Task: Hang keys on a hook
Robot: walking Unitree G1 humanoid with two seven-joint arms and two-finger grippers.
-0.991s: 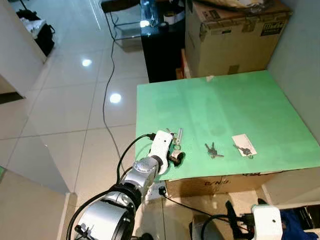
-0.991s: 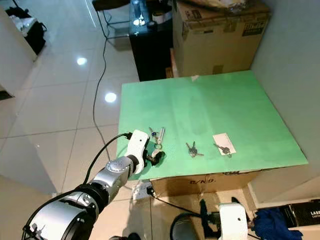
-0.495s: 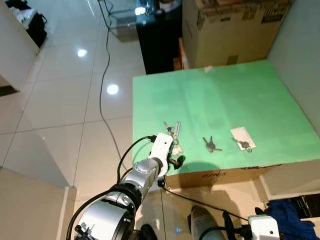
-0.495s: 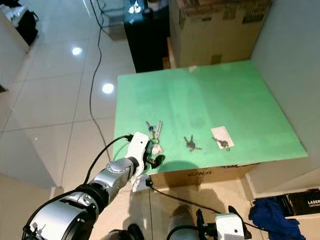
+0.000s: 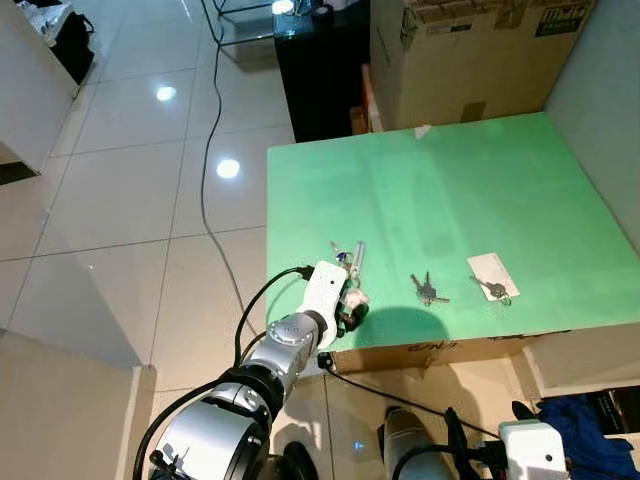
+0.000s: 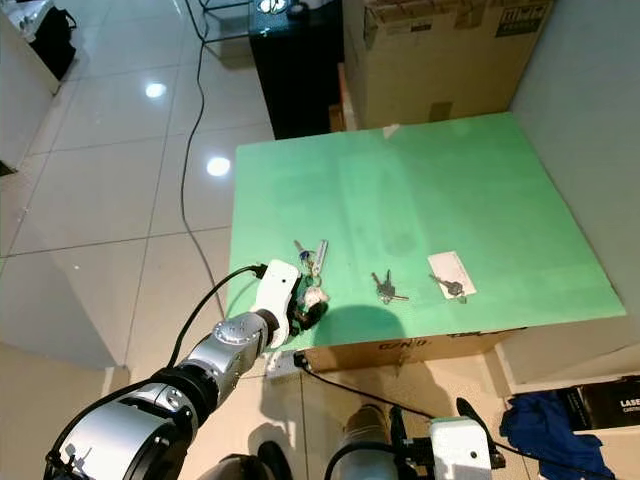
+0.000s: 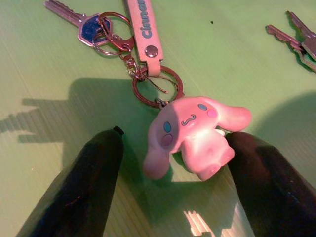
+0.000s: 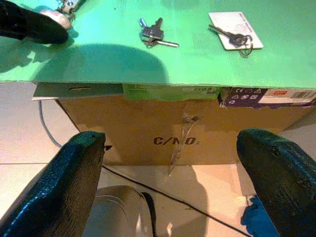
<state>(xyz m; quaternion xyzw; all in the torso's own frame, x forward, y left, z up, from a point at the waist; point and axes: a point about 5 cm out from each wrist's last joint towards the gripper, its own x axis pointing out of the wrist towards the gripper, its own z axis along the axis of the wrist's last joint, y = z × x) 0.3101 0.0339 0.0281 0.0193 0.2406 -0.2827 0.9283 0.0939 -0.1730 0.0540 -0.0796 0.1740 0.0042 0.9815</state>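
Note:
A keychain with a pink long-eared dog charm point(image 7: 195, 132), a pink strap point(image 7: 143, 27) and a blue-headed key point(image 7: 86, 27) lies near the front left corner of the green table point(image 5: 450, 200). My left gripper point(image 7: 173, 168) rests on the table, open, with one finger on each side of the charm; the right finger touches it. A bare bunch of keys point(image 5: 427, 291) lies in the middle front. Another key on a white card point(image 5: 490, 280) lies to its right. My right gripper point(image 8: 170, 163) is open in front of the table's front edge, higher than the table top, facing the cardboard base.
The green top sits on a cardboard box point(image 8: 182, 133). A large cardboard box point(image 5: 460, 50) and a black cabinet point(image 5: 325, 80) stand behind the table. A black cable point(image 5: 210, 150) runs over the glossy tiled floor. A blue cloth point(image 6: 545, 420) lies on the floor at right.
The camera view has shifted slightly. My left gripper stays at the pink charm by the table's front left corner. The keys have not moved.

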